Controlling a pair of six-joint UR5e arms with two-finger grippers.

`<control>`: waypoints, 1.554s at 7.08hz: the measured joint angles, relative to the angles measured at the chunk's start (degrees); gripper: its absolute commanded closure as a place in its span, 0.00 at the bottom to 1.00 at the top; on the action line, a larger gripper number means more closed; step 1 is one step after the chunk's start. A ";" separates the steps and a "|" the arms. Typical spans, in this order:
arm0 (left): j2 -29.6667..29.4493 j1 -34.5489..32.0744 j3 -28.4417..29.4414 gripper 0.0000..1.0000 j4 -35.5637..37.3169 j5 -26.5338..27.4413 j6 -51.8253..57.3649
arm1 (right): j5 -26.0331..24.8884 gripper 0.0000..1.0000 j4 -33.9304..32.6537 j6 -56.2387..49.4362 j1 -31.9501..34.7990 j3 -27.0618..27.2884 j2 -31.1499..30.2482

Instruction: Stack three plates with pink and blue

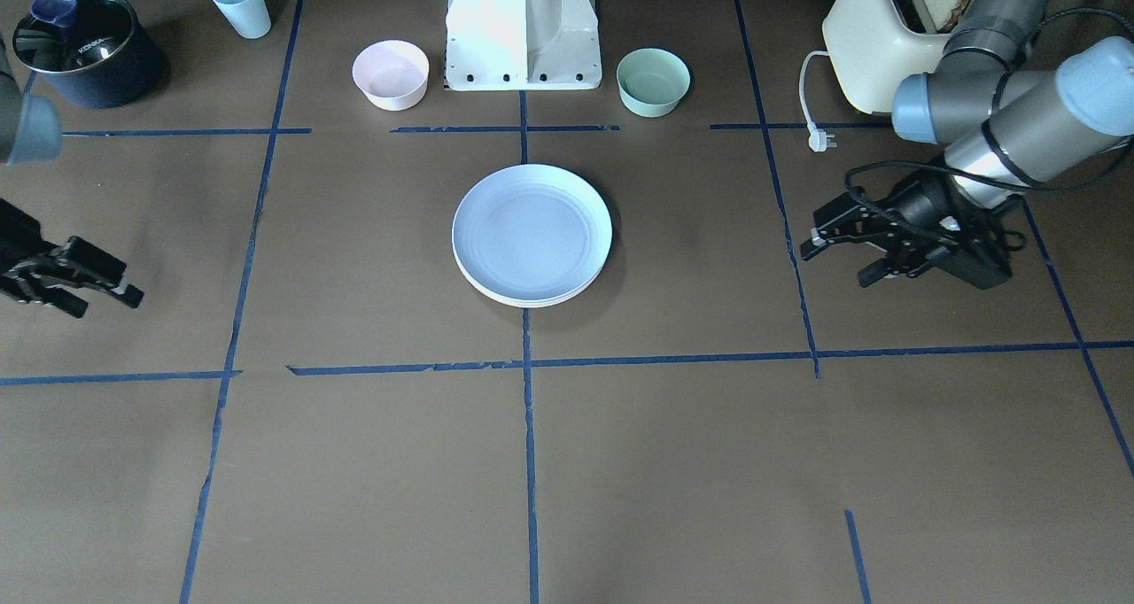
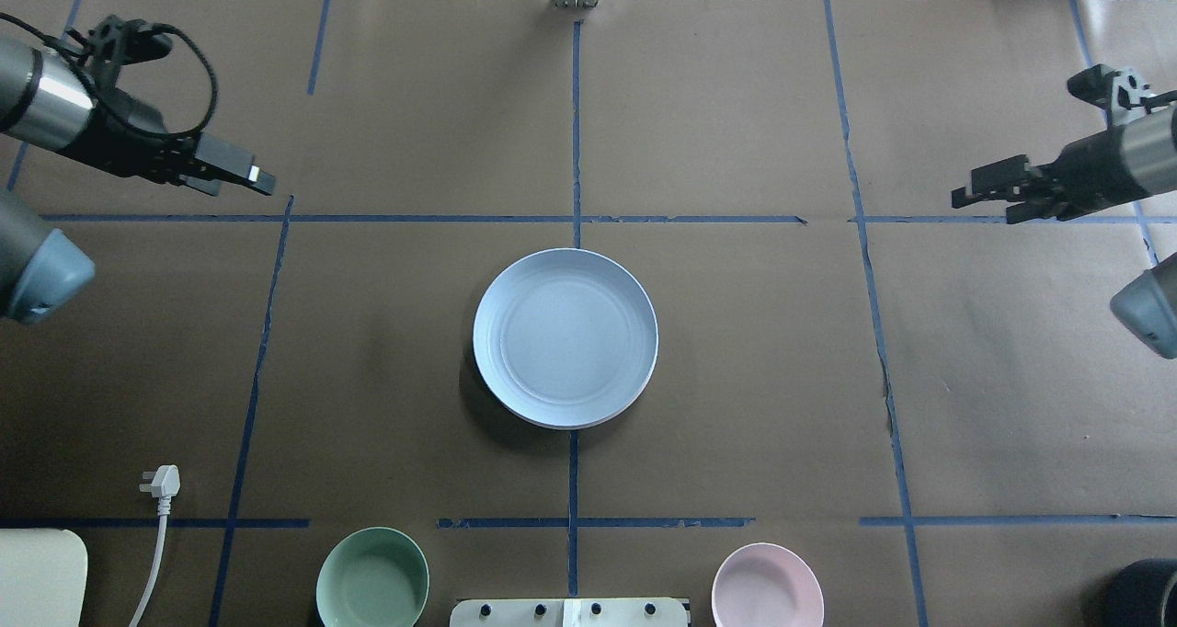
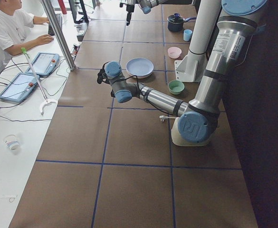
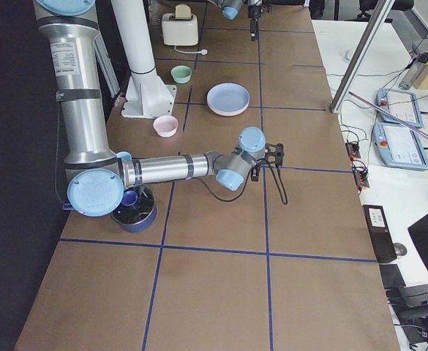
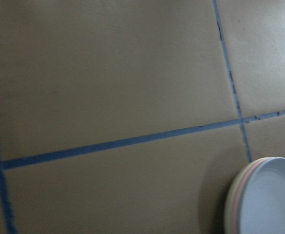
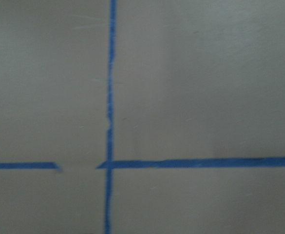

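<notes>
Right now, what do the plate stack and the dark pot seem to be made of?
Blue plate on top: probably matte plastic or melamine; no glare, soft moulded rings. Dark pot: likely coated metal; its glass lid shines.

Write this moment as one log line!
round matte light blue plate top | pale pink round plate middle | cream round plate bottom | left end effector open | right end effector open

One blue plate [image 2: 565,333], one pink plate [image 5: 234,204] and one cream plate [image 1: 532,304] are counted, three in a single stack. One pink bowl [image 1: 391,74] and one mint bowl [image 1: 653,81] are seen, two in all. One cup [image 1: 240,3], one pot [image 1: 89,50] and one toaster [image 1: 877,46] are also counted.
</notes>
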 measured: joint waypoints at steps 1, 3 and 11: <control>2.92 -3.69 0.12 0.00 3.23 -0.42 9.83 | 1.40 0.00 -6.37 -10.93 5.01 -1.06 -0.79; 5.29 -12.45 0.13 0.00 16.72 0.28 32.50 | 2.13 0.00 -23.34 -36.43 15.22 -1.43 -1.82; 6.53 -28.00 -2.05 0.00 58.95 4.06 63.45 | -1.13 0.00 -51.04 -64.80 25.81 3.76 -1.71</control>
